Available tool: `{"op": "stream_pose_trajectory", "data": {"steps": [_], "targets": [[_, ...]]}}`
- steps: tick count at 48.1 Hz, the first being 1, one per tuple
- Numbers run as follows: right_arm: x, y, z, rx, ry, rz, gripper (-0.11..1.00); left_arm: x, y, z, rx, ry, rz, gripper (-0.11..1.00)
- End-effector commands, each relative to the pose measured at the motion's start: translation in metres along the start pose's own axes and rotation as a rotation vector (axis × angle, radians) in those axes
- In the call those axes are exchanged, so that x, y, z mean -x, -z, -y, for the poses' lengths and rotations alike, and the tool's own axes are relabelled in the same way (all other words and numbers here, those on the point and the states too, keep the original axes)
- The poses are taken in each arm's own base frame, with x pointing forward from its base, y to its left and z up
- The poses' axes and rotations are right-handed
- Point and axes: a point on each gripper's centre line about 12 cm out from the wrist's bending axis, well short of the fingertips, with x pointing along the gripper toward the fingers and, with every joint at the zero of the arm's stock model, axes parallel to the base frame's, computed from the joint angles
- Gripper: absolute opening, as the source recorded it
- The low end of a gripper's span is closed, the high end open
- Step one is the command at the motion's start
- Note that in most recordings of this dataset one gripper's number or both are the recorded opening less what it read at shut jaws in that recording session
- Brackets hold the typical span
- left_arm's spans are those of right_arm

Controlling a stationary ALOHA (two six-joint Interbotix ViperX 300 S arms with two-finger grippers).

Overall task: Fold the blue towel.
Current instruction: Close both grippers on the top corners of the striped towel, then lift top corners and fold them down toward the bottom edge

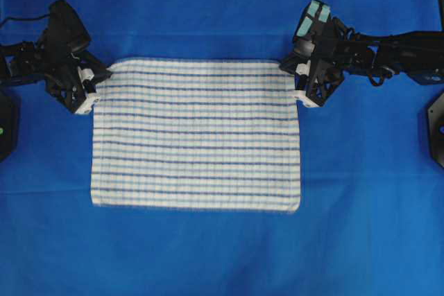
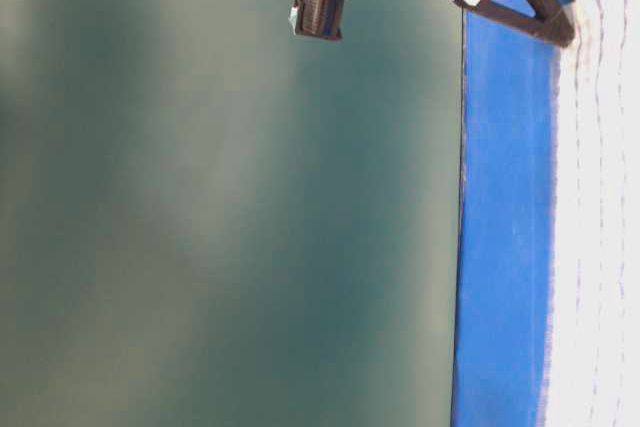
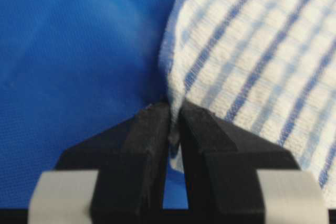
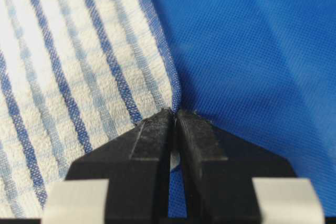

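Note:
The blue towel (image 1: 196,133), white with thin dark- and light-blue stripes, lies flat and spread out on the blue sheet. My left gripper (image 1: 94,84) is shut on its far left corner; in the left wrist view the towel's edge (image 3: 178,85) is pinched between the black fingertips (image 3: 149,129). My right gripper (image 1: 297,80) is shut on the far right corner, and the right wrist view shows the towel's corner (image 4: 170,90) caught between the tips there (image 4: 175,115). The table-level view shows one black gripper (image 2: 560,29) touching the towel's edge (image 2: 595,247).
The plain blue sheet (image 1: 208,254) covers the whole table around the towel. Black arm bases (image 1: 437,126) stand at the left and right edges.

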Motion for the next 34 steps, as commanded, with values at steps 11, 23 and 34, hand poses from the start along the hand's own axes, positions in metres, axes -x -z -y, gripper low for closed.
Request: {"op": "stream_pose_trajectory", "data": {"steps": [11,23,34], "targets": [[0.016,-0.016,-0.001,0.0,-0.004,0.055,0.05,0.031,-0.021,0.007,-0.007,0.033,0.113,0.03],[0.02,-0.022,-0.005,0.006,-0.011,0.073,0.05,0.037,-0.019,0.013,-0.011,0.055,0.121,0.03],[0.039,-0.032,-0.025,0.04,-0.057,0.094,0.05,0.042,-0.018,0.032,-0.039,0.116,0.098,0.03]]}}
